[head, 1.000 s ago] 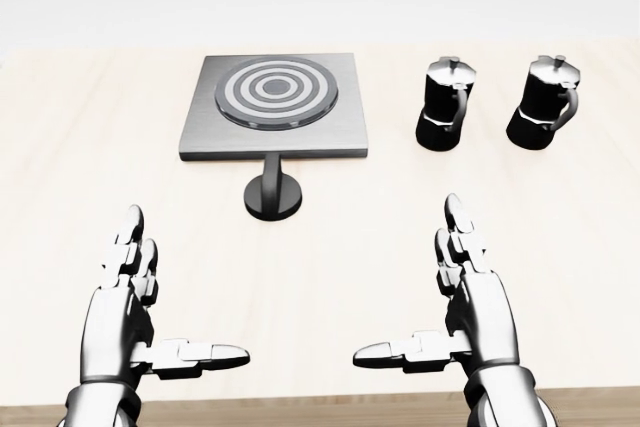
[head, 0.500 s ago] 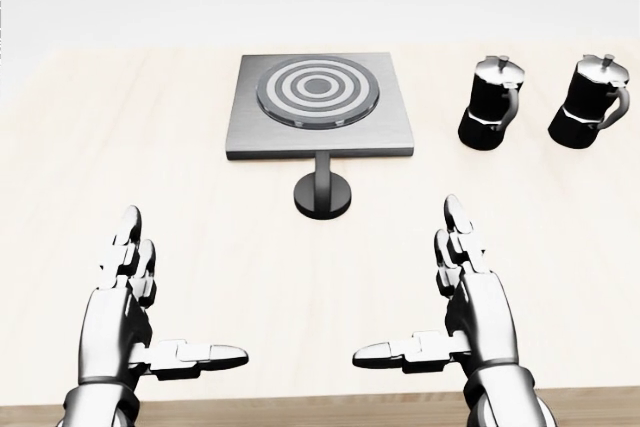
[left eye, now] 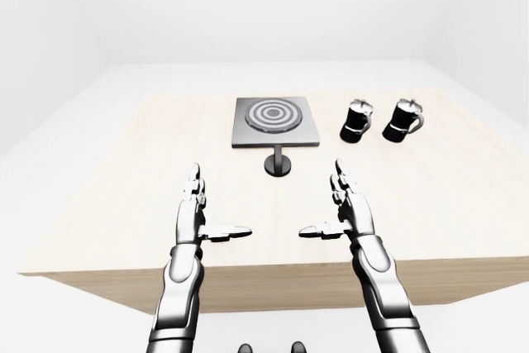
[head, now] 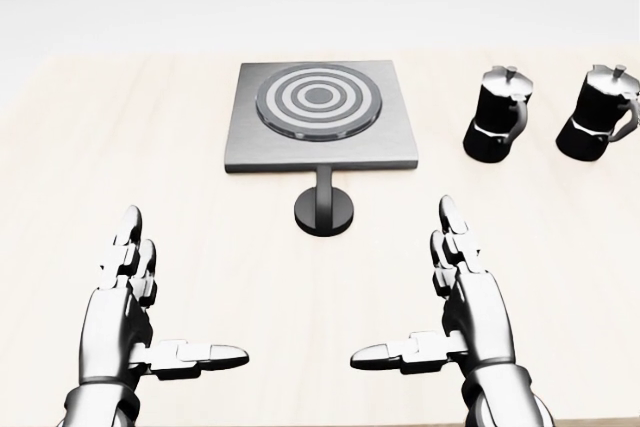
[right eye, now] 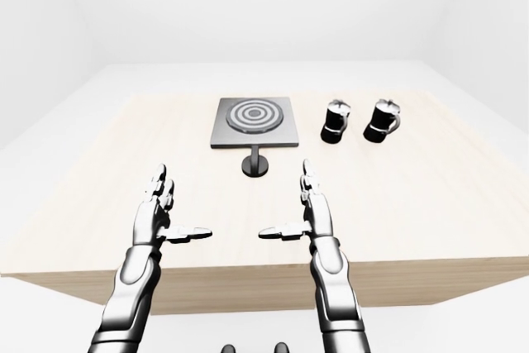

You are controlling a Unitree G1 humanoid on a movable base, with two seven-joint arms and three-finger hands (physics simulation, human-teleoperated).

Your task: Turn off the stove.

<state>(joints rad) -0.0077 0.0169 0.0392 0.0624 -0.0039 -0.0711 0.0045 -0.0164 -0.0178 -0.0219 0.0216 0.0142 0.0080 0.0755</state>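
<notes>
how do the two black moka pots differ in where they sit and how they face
The left moka pot stands nearer the stove; the right moka pot stands toward the head view's right edge. The left pot's handle shows closer to its body, while the right pot's handle juts out further to the right. Both are upright, black with silver lids, apart from each other on the wooden table.

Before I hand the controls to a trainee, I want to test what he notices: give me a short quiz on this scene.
1. True or false: the left hand touches the stove.
2. How many pots stand on the table? A) one B) two C) three
3. Fill in: in the head view, the knob sits just ____ the stove.

Key: 1. False; both the left hand and the right hand hover open, apart from it. 2. B; the second pot is rightmost. 3. Below.
</notes>
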